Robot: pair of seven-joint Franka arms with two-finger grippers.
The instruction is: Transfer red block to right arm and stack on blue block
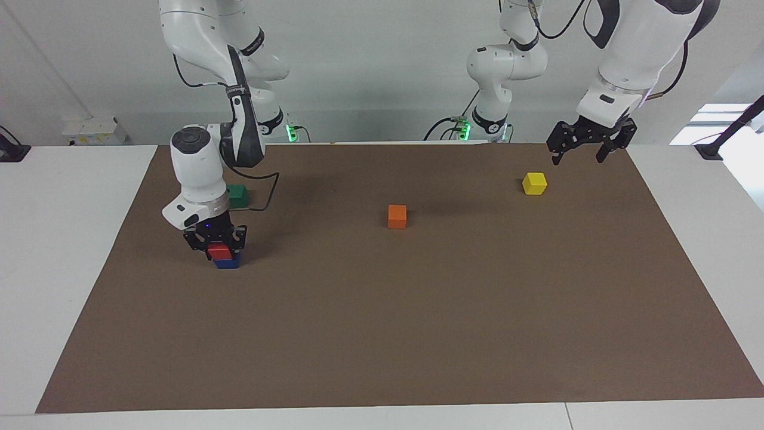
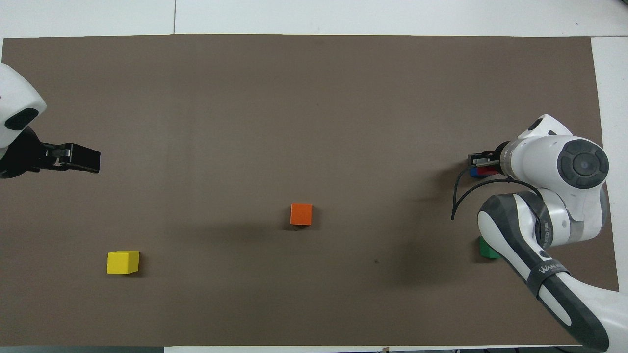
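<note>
Toppling or skewing the stack: the main hazard from here, by my reading. Red block (image 1: pixel 218 251) seated on blue block (image 1: pixel 227 261) but shifted a little toward the 9 o'clock side in the facing view, not squarely centred; could slide off on release, or get dragged along if the fingers stick while lifting away. Could also nudge the blue block if the jaws part unevenly.

Right gripper (image 1: pixel 215 239) low over the stack, at about 8 o'clock from the orange cube (image 1: pixel 397 216) in the facing view, near the right arm's end of the brown mat (image 1: pixel 382 334). Fingers opening around the red block, partway apart, block's sides between them; no contact seen with the blue block. Mostly hidden by the wrist in the overhead view, only slivers of red (image 2: pixel 486 171) and blue (image 2: pixel 474 172) showing.

Green cube (image 1: pixel 238 195) just nearer the robots than the stack, partly hidden by the arm.

Left gripper (image 1: pixel 591 149) waiting up in the air, jaws spread wide, holding nothing, at about 1 o'clock from the yellow cube (image 1: pixel 534 183) in the facing view.
</note>
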